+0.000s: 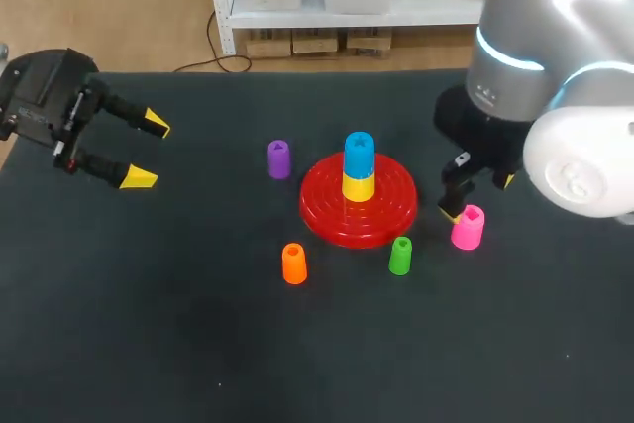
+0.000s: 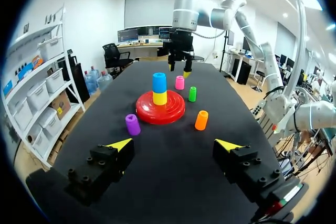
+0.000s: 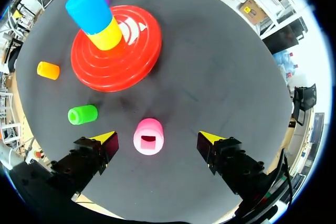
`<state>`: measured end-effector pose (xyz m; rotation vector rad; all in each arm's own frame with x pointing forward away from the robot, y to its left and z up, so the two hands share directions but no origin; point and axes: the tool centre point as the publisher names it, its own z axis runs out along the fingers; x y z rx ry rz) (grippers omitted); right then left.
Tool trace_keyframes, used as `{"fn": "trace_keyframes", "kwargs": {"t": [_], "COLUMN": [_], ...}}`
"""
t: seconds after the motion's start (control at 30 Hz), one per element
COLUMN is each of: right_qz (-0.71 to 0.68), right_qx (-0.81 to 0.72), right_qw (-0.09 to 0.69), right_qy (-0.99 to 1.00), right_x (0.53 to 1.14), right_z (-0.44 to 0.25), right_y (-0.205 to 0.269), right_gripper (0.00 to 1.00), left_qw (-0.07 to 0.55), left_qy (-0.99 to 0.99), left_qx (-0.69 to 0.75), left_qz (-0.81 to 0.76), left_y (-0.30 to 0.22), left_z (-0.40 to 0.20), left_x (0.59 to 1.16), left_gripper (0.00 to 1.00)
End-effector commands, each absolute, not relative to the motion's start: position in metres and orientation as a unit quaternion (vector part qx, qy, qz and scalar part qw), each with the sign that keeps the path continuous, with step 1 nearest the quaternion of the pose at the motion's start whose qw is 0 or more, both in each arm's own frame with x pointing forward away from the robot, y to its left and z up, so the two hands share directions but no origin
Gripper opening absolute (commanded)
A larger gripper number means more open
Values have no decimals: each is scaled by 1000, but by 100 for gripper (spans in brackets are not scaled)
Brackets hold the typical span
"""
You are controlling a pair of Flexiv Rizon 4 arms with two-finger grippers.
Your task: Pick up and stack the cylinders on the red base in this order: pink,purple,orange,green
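Hovering over the pink cylinder, the right gripper holds its fingers apart to straddle it; the left gripper sits open, well clear of the red base.

Two cylinders stacked on base; four others around it.

- The left gripper hangs over the table's far left corner, slanting down, fingers spread wide.
- The right arm comes in over the right edge; the right gripper points down, fingers apart.
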<state>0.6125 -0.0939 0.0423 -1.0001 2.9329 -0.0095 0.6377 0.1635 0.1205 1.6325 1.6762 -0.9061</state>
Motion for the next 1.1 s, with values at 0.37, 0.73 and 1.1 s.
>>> {"fn": "trace_keyframes", "kwargs": {"t": [0.37,0.73,1.1], "right_qz": [-3,3,7], "right_qx": [-321,-312,-305], "right_qw": [-4,-12,-13], "right_qy": [947,950,952], "right_x": [611,611,611], "right_z": [21,13,12], "right_y": [-90,-90,-91], "right_gripper": [100,100,100], "left_qw": [312,312,312], "left_qy": [634,634,634], "left_qx": [619,619,619], "left_qz": [-343,-343,-343], "left_y": [164,164,164], "left_z": [120,120,120], "left_x": [638,638,638], "left_gripper": [100,100,100]}}
